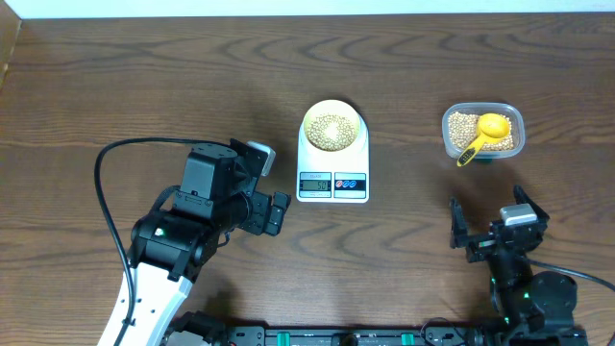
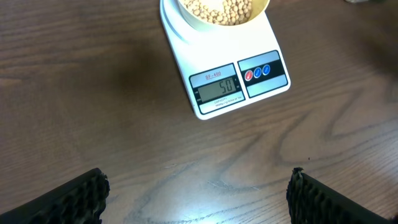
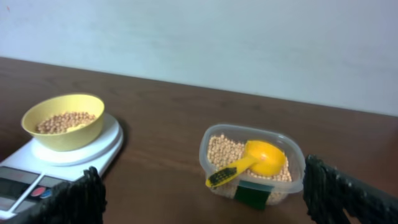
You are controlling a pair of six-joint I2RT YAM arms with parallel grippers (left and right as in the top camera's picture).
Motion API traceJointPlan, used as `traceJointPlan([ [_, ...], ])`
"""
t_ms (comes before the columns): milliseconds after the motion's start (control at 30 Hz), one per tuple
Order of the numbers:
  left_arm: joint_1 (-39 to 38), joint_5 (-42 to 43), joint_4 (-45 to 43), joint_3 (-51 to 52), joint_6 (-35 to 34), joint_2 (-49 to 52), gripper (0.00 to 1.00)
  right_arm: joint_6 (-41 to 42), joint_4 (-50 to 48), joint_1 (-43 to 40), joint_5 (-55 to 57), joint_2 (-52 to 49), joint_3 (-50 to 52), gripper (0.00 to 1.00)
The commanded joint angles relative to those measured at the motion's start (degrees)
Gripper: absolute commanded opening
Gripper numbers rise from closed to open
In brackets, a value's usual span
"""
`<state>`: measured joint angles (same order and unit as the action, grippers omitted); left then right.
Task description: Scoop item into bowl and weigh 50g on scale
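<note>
From overhead, the white scale [image 1: 332, 183] sits mid-way across the brown wooden tabletop [image 1: 144, 77]. The pale-yellow bowl [image 1: 307, 130] stands on the scale's platform, at its far end, with a pile of tan beans [image 1: 332, 131] inside. To the right of the scale and well apart from it is a clear plastic container [image 1: 448, 130] that also holds beans. A yellow scoop [image 1: 493, 128] lies in the container, its handle pointing toward the front left. The left end effector [image 1: 274, 185] hovers just left of the scale's front edge, released and holding nothing. The right end effector [image 1: 487, 204] is well to the right of the scale and nearer the robot. It is spread wide and empty.

In the left wrist view, the scale lies ahead, turned at an angle. Its grey display [image 2: 216, 90] reads 50, and coloured buttons [image 2: 257, 73] sit beside the display. Only the bottom of the bowl and its beans show, at the top edge. The two dark fingers [image 2: 74, 199] stand far apart at the lower corners, with bare wood between them.

In the right wrist view, the scale is at the left with the bowl on it. The container stands to the right of the scale, the scoop resting on its beans and a green label [image 3: 252, 194] on its front. This end effector's fingers [image 3: 348, 193] are spread at both lower corners and grasp nothing.
</note>
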<state>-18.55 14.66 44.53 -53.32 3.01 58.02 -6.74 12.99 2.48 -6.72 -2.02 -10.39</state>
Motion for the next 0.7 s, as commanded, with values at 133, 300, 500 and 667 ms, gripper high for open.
traceJointPlan([
  [133, -0.13, -0.59, -0.09, -0.13, 0.13, -0.04, 0.94, -1.27, -10.6, 3.08, 2.12, 1.75, 8.02, 0.99],
  [300, -0.13, -0.59, -0.09, -0.13, 0.11, -0.04, 0.94, -1.27, -13.7, 4.07, 3.43, 1.75, 10.08, 0.99],
  [500, -0.13, -0.59, -0.09, -0.13, 0.11, -0.04, 0.94, -0.94, -11.45, 3.93, 3.43, 1.75, 10.08, 0.99],
  [667, -0.13, -0.59, -0.09, -0.13, 0.11, -0.04, 0.94, -0.37, -8.7, 3.54, 4.5, 1.75, 10.08, 0.99],
])
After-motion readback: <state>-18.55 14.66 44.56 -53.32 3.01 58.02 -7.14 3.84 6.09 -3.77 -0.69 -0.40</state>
